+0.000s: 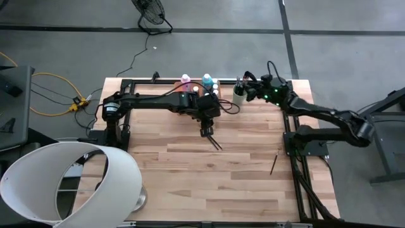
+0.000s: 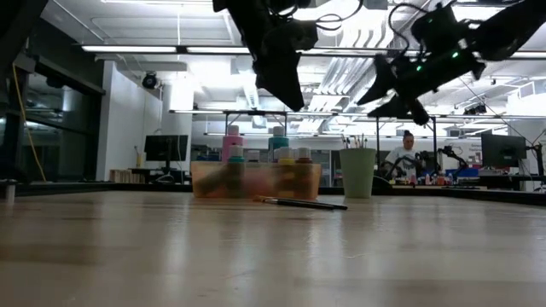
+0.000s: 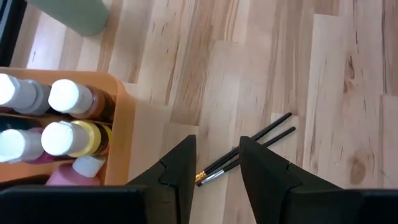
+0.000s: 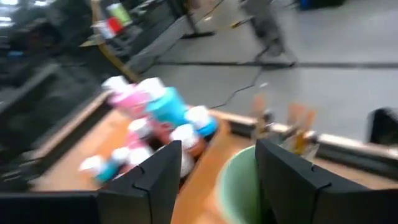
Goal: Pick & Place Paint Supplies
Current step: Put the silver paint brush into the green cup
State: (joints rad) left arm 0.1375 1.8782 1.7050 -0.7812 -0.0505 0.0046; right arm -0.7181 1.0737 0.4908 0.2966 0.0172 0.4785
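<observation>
The left end effector (image 1: 207,132) is hanging over the middle of the wooden bench (image 1: 190,183), just in front of the orange tray (image 1: 190,96), with its fingers spread apart and gripping nothing. In the left wrist view its two dark fingers (image 3: 177,171) are standing either side of a gap, and directly below that gap two thin dark-handled paintbrushes (image 3: 249,151) are lying side by side on the bench, touching each other, their metal ferrules pointing toward the tray. In the high view the same pair of paintbrushes (image 1: 214,140) is lying just past the fingertips.

The orange tray is sitting at the far edge of the bench and is holding the paint bottles (image 3: 65,118) upright, white caps up; a pink bottle (image 1: 185,80) and a teal bottle (image 1: 207,80) are standing taller than the others at its back. The light green cup (image 1: 239,95) is standing just beside the tray, on the right arm's side, with several brushes sticking up out of it (image 2: 355,141).

The right end effector (image 1: 250,85) is hovering above the cup, fingers parted and empty; its wrist view is looking down past them at the cup rim (image 4: 239,180) and the bottles beyond.

One more paintbrush (image 1: 273,163) is lying alone near the right edge of the bench, well apart from the others. A person (image 2: 403,158) is sitting in the room behind the bench
</observation>
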